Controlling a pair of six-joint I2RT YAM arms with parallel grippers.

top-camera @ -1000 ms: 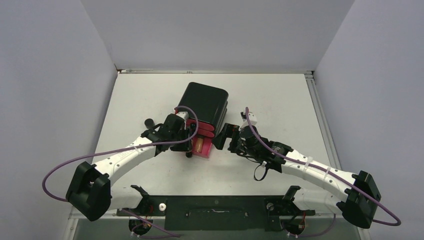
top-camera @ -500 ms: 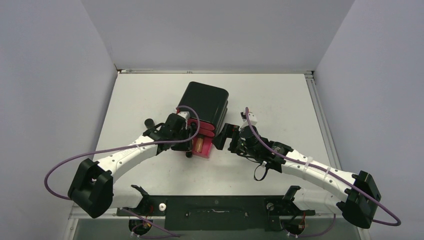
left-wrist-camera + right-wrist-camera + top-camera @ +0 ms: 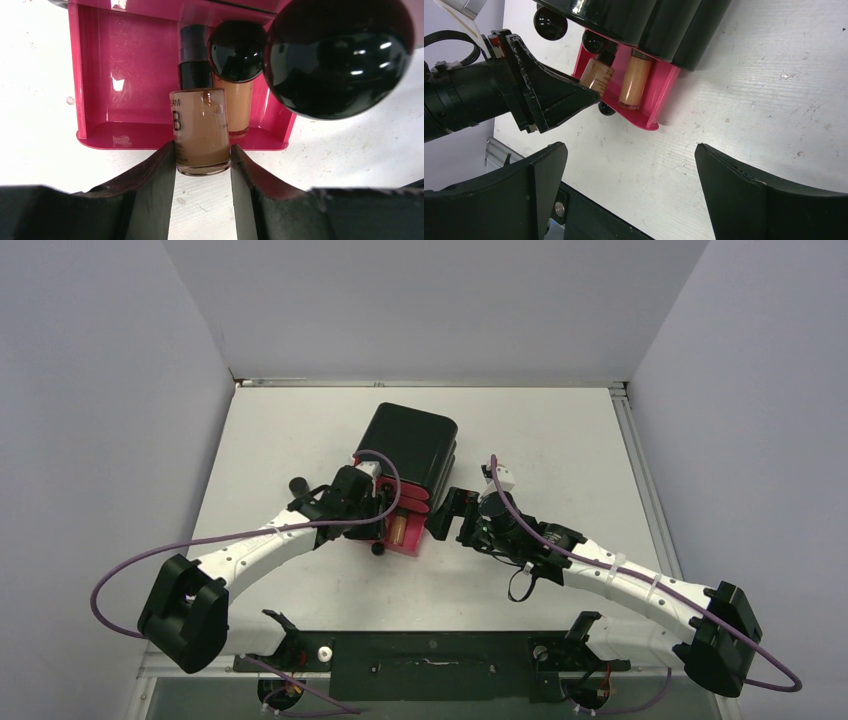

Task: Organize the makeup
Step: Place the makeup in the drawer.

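A tan dark-capped tube (image 3: 200, 127) lies with its base over the front lip of the open pink drawer (image 3: 125, 75). My left gripper (image 3: 202, 149) is shut on that base, one finger against each side. A second tan tube (image 3: 239, 105) lies inside the drawer beside it. In the right wrist view, the held tube (image 3: 596, 75) and the other tube (image 3: 635, 80) lie side by side in the pink drawer (image 3: 661, 95). My right gripper (image 3: 629, 147) hovers wide open over bare table near the drawer, holding nothing. In the top view, the left gripper (image 3: 378, 520) is at the drawer's front.
The black cabinet (image 3: 410, 450) stands mid-table with its pink drawer (image 3: 404, 533) pulled out toward the arms. Round black knobs (image 3: 340, 55) crowd the left wrist view. A small black round object (image 3: 298, 483) sits on the table left of the left arm.
The left arm has shifted slightly to the right, toward the drawer, with its grip unchanged. The right arm has not moved.
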